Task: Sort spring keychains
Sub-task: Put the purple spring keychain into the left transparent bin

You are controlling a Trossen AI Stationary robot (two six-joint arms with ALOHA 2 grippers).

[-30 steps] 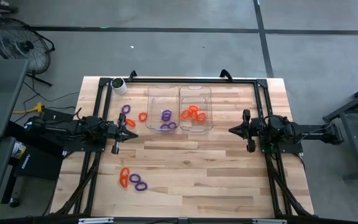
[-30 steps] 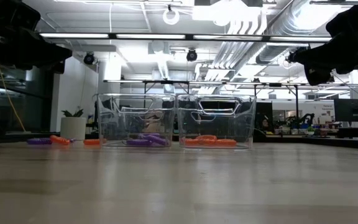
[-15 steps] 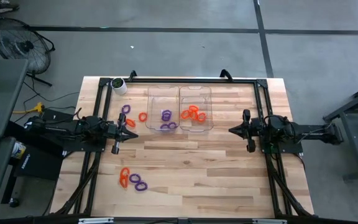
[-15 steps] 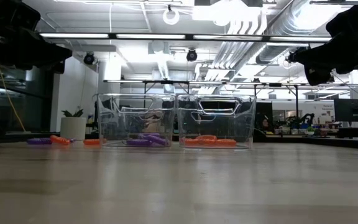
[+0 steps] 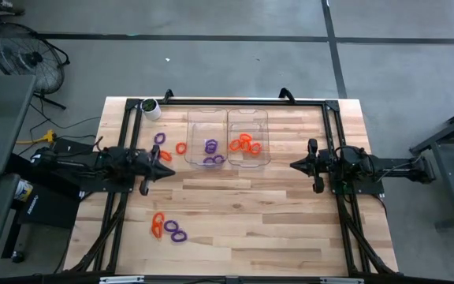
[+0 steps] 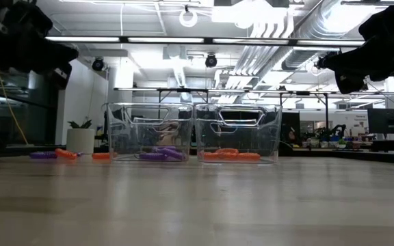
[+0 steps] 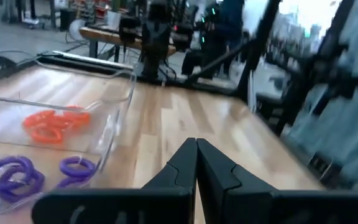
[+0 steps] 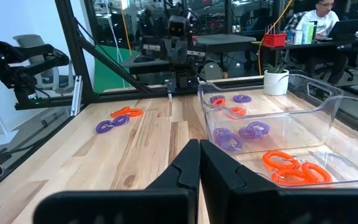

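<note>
Apart from white lettering that looks like "SAMSUNG" on the black box at the left of the high view, no legible text, label, brand, number or sign is found in any of the four views. Nothing else readable is carried by the table (image 5: 243,197), by the clear trays (image 5: 227,118), or by the room's furnishings seen beyond the table.

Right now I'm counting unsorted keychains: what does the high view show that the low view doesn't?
Only the high view shows the front cluster of orange and purple keychains and the shut fingers of both grippers, left and right.

Only the low view shows the room's ceiling lights.

Both show two clear trays, sorted purple and orange, plus loose keychains left of them.
</note>
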